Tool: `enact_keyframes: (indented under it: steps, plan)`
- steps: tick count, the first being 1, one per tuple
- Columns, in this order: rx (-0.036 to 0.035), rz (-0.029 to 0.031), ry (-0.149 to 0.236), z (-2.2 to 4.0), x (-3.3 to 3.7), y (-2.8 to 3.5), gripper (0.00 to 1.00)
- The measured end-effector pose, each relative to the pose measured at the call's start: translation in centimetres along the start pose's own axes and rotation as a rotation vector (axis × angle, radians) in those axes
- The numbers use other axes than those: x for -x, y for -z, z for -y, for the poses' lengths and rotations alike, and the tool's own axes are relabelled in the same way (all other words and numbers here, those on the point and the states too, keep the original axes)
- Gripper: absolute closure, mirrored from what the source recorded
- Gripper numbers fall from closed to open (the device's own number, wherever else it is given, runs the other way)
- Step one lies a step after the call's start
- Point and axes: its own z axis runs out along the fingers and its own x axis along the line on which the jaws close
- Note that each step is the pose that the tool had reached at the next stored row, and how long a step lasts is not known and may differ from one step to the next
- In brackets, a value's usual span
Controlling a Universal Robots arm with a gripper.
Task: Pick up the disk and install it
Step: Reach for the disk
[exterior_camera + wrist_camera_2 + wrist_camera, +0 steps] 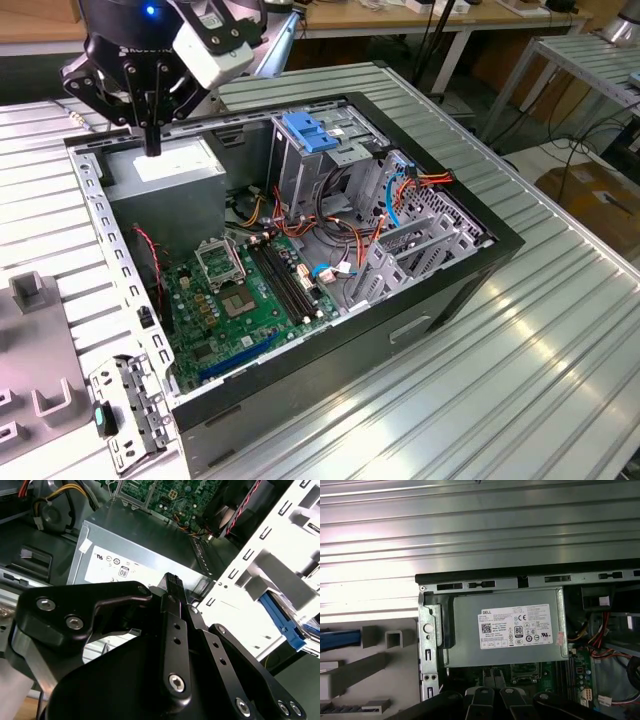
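My gripper (152, 146) hangs over the far left corner of the open computer case (440, 290), its black fingers pressed together and pointing down with nothing between them. It is just above the grey metal box (165, 172) with the white sticker (516, 627). In both wrist views the fingers (173, 611) lie side by side over that box. A blue plastic rail (337, 639), which looks like the edge of the disk, lies in a grey fixture outside the case. The same blue rail (283, 622) shows under the pale fixture in the second wrist view.
Inside the case lie a green motherboard (245, 290), bundles of red and orange cables (350, 240) and a metal drive cage with a blue latch piece (306, 131) on top. A grey fixture with blocks (28, 292) stands on the ribbed metal table (540, 370) at the exterior view's left.
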Motion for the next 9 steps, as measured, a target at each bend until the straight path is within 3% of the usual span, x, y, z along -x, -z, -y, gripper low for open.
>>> enact_keyframes:
  steps: [9]
  plan:
    - [-0.0004,-0.0046,0.000,0.06,-0.74,-0.06,0.89]
